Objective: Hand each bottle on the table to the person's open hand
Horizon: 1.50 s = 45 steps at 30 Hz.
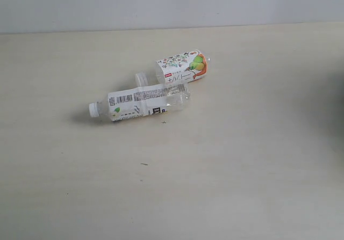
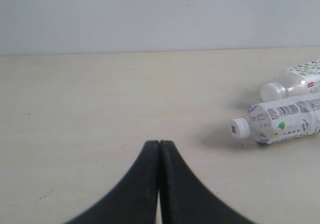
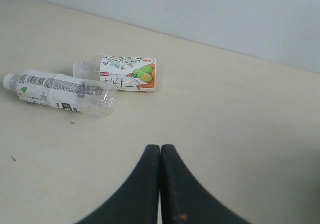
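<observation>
The left gripper [image 2: 159, 143] is hovering well above the table [image 1: 242, 170], its two black fingers pressing flat together with nothing between them. The right gripper [image 3: 160, 146] is doing likewise, its fingers meeting tip to tip and gripping nothing. Both are hanging well apart from the bottles. In the exterior view, bare pale beige tabletop is filling the foreground, with a tiny dark speck [image 1: 144, 164] showing on it. Beyond that, near the middle of the table, the barcode-label bottle [image 1: 141, 103] is lying on its side, its white cap pointing toward the left arm's side and its clear base toward the right. Just behind it, the fruit-label bottle [image 1: 180, 69] is also lying on its side, angling away, its cap end tucking in behind the nearer bottle and its green-and-orange fruit picture facing up at the far end. Whether the two are touching cannot be told. A plain pale wall [image 1: 161, 4] is closing off the far edge of the table.
</observation>
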Each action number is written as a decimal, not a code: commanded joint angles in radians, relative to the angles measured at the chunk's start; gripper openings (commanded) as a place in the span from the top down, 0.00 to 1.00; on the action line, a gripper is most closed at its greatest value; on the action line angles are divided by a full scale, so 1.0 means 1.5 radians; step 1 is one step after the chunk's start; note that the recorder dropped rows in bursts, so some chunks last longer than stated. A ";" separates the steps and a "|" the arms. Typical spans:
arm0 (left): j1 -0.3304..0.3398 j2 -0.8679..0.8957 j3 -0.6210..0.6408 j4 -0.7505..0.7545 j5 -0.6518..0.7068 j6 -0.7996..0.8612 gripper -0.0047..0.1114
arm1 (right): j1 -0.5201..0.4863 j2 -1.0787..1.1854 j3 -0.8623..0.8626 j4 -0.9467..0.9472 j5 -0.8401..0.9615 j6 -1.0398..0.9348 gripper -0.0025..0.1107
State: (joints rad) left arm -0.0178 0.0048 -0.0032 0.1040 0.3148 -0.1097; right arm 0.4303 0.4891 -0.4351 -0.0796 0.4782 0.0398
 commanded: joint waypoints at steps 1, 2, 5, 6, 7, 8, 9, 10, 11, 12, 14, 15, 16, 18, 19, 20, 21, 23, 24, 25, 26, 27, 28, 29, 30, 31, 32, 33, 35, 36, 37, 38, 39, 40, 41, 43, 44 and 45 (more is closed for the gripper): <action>-0.003 -0.003 0.002 -0.004 -0.003 -0.001 0.94 | -0.004 -0.003 0.005 -0.004 -0.011 -0.003 0.98; -0.003 -0.003 0.002 -0.004 -0.003 -0.001 0.94 | -0.004 -0.003 0.005 -0.004 -0.011 -0.003 0.98; -0.003 -0.003 0.002 -0.004 -0.003 -0.001 0.94 | -0.004 -0.003 0.005 -0.004 -0.011 -0.003 0.98; -0.003 -0.003 0.002 -0.004 -0.003 -0.001 0.94 | -0.004 -0.003 0.005 -0.006 -0.011 -0.003 0.98; -0.003 -0.003 0.002 -0.004 -0.003 -0.001 0.94 | -0.004 -0.003 0.005 -0.006 -0.012 -0.003 0.98; -0.003 -0.003 0.002 -0.004 -0.003 -0.001 0.94 | -0.004 -0.003 0.005 -0.006 -0.013 -0.003 0.98; -0.003 -0.003 0.002 -0.004 -0.003 -0.001 0.94 | -0.004 -0.004 0.005 -0.005 -0.013 -0.003 0.98; -0.003 -0.003 0.002 -0.004 -0.003 -0.001 0.94 | -0.004 -0.004 0.005 -0.005 -0.013 -0.003 0.98; -0.003 -0.003 0.002 -0.004 -0.003 -0.001 0.94 | -0.004 -0.004 0.005 -0.005 -0.013 -0.003 0.98; -0.003 -0.003 0.002 -0.004 -0.003 -0.001 0.94 | -0.004 -0.004 0.005 -0.005 -0.013 -0.003 0.98; -0.003 -0.003 0.002 -0.004 -0.003 -0.001 0.94 | -0.004 -0.004 0.005 -0.006 -0.013 -0.003 0.98; -0.003 -0.003 0.002 -0.004 -0.003 -0.001 0.94 | -0.004 -0.004 0.005 -0.006 -0.013 -0.003 0.98; -0.003 -0.003 0.002 -0.004 -0.003 -0.001 0.94 | -0.004 -0.004 0.005 -0.006 -0.013 -0.003 0.98; -0.003 -0.003 0.002 -0.004 -0.003 -0.001 0.94 | -0.004 -0.004 0.005 -0.006 -0.013 -0.003 0.98; -0.003 -0.003 0.002 -0.004 -0.003 -0.001 0.94 | -0.004 -0.004 0.005 -0.006 -0.017 -0.003 0.98; -0.003 -0.003 0.002 -0.004 -0.003 -0.001 0.94 | -0.004 -0.004 0.005 -0.006 -0.019 -0.003 0.98; -0.003 -0.003 0.002 -0.004 -0.003 -0.001 0.94 | -0.004 -0.004 0.005 -0.006 -0.019 -0.003 0.98; -0.003 -0.003 0.002 -0.004 -0.003 -0.001 0.94 | -0.004 -0.004 0.005 -0.006 -0.019 -0.003 0.98; -0.003 -0.003 0.002 -0.004 -0.003 -0.001 0.94 | -0.004 -0.004 0.005 -0.006 -0.019 -0.003 0.98; -0.003 -0.003 0.002 -0.004 -0.003 -0.001 0.94 | -0.004 -0.004 0.005 -0.006 -0.019 -0.003 0.98; -0.003 -0.003 0.002 -0.004 -0.003 -0.001 0.94 | -0.004 -0.004 0.005 -0.006 -0.019 -0.003 0.98; -0.003 -0.003 0.002 -0.004 -0.003 -0.001 0.94 | -0.004 -0.004 0.005 -0.006 -0.019 -0.003 0.98; -0.003 -0.003 0.002 -0.004 -0.003 -0.001 0.94 | -0.004 -0.004 0.005 -0.006 -0.019 -0.003 0.98; -0.003 -0.003 0.002 -0.004 -0.003 -0.001 0.94 | -0.004 -0.004 0.005 -0.006 -0.019 -0.003 0.98; -0.003 -0.003 0.002 -0.004 -0.003 -0.001 0.94 | -0.004 -0.004 0.005 -0.006 -0.019 -0.003 0.98; -0.003 -0.003 0.002 -0.004 -0.003 -0.001 0.94 | -0.004 -0.004 0.005 -0.006 -0.019 -0.003 0.98; -0.003 -0.003 0.002 -0.004 -0.003 -0.001 0.94 | -0.004 -0.004 0.005 -0.006 -0.019 -0.003 0.98; -0.003 -0.003 0.002 -0.004 -0.003 -0.001 0.94 | -0.004 -0.004 0.005 -0.006 -0.019 -0.003 0.98; -0.003 -0.003 0.002 -0.004 -0.003 -0.001 0.94 | -0.004 -0.004 0.005 -0.006 -0.019 -0.003 0.98; -0.003 -0.003 0.002 -0.004 -0.003 -0.001 0.94 | -0.004 -0.004 0.005 -0.006 -0.019 -0.003 0.98; -0.003 -0.003 0.002 -0.004 -0.003 -0.001 0.94 | -0.004 -0.004 0.005 -0.006 -0.019 -0.003 0.98; -0.003 -0.003 0.002 -0.004 -0.003 -0.001 0.94 | -0.004 -0.004 0.005 -0.006 -0.021 -0.003 0.98; -0.003 -0.003 0.002 -0.004 -0.003 -0.001 0.94 | -0.004 -0.004 0.005 -0.006 -0.021 -0.003 0.98; -0.003 -0.003 0.002 -0.004 -0.003 -0.001 0.94 | -0.004 -0.004 0.005 -0.006 -0.021 -0.003 0.98; -0.003 -0.003 0.002 -0.004 -0.003 -0.001 0.94 | -0.004 -0.004 0.005 -0.006 -0.021 -0.003 0.98; -0.003 -0.003 0.002 -0.004 -0.003 -0.001 0.94 | -0.004 -0.004 0.005 -0.006 -0.021 -0.003 0.98; -0.003 -0.003 0.002 -0.004 -0.003 -0.001 0.94 | -0.004 -0.004 0.005 -0.006 -0.021 -0.003 0.98; -0.003 -0.003 0.002 -0.004 -0.003 -0.001 0.94 | -0.004 -0.004 0.005 -0.006 -0.021 -0.003 0.98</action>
State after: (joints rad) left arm -0.0178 0.0048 -0.0032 0.1040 0.3148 -0.1097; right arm 0.4303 0.4891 -0.4351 -0.0833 0.4673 0.0398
